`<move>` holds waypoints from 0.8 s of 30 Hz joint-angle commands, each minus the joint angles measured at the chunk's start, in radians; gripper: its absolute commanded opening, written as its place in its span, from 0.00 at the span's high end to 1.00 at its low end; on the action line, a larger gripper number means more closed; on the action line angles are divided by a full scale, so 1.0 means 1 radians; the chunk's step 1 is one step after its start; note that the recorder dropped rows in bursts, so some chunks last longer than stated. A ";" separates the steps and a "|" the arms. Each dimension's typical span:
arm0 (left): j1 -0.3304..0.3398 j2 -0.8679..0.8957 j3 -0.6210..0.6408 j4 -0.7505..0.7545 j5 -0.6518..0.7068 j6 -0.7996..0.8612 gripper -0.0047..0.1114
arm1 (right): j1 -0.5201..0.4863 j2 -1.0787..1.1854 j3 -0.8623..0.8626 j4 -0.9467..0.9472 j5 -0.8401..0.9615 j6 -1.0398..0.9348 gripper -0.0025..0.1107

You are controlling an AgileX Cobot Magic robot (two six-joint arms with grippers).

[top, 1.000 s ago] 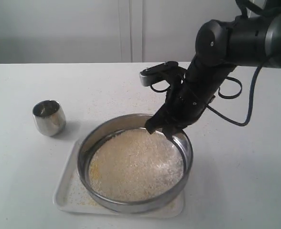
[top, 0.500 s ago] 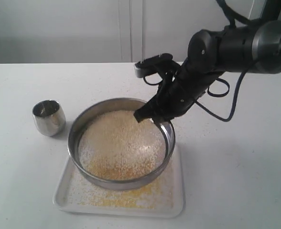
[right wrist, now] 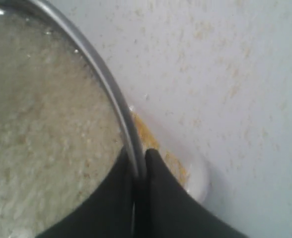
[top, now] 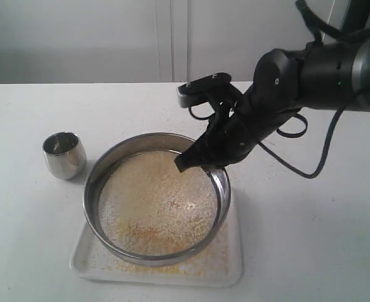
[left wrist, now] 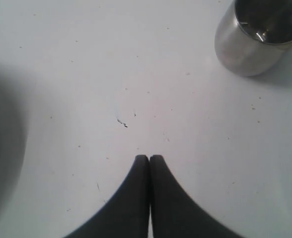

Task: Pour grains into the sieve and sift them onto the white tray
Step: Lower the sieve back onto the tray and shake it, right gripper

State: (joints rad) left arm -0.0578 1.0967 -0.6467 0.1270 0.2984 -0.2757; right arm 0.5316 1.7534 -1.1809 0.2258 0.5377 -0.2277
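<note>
Exterior view: the right gripper [top: 194, 162] is clamped on the far rim of the sieve [top: 94, 185], which holds grains [top: 153, 195] over the tray [top: 234, 267] at the bench's [top: 311, 239] front edge. The left gripper [left wrist: 149, 159] is closed and empty.

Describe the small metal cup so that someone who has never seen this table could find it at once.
On the white table, start at the big round sieve over the white tray. To its left in the exterior view, apart from both, stands the cup. It is small, rounded, shiny steel, upright, with solid walls rather than mesh.
</note>
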 commanded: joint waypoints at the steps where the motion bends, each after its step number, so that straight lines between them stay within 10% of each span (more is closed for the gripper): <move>1: 0.003 -0.008 0.008 0.000 0.008 -0.004 0.96 | -0.043 0.047 -0.107 0.026 -0.090 0.060 0.98; 4: 0.003 -0.008 0.008 0.000 0.008 -0.004 0.96 | -0.018 0.007 -0.046 0.026 0.063 0.037 0.98; 8: 0.003 -0.008 0.008 0.000 0.006 -0.004 0.96 | 0.035 -0.071 0.127 0.024 -0.172 0.034 0.98; 16: 0.003 -0.008 0.008 0.000 0.008 -0.004 0.96 | -0.021 0.038 -0.048 0.024 0.062 0.029 0.98; 24: 0.003 -0.008 0.008 0.000 0.008 -0.004 0.96 | -0.027 0.056 -0.021 0.024 -0.161 0.011 0.98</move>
State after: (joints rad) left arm -0.0578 1.0967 -0.6467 0.1270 0.2984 -0.2757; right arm 0.5414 1.7557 -1.0894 0.2254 0.4710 -0.2289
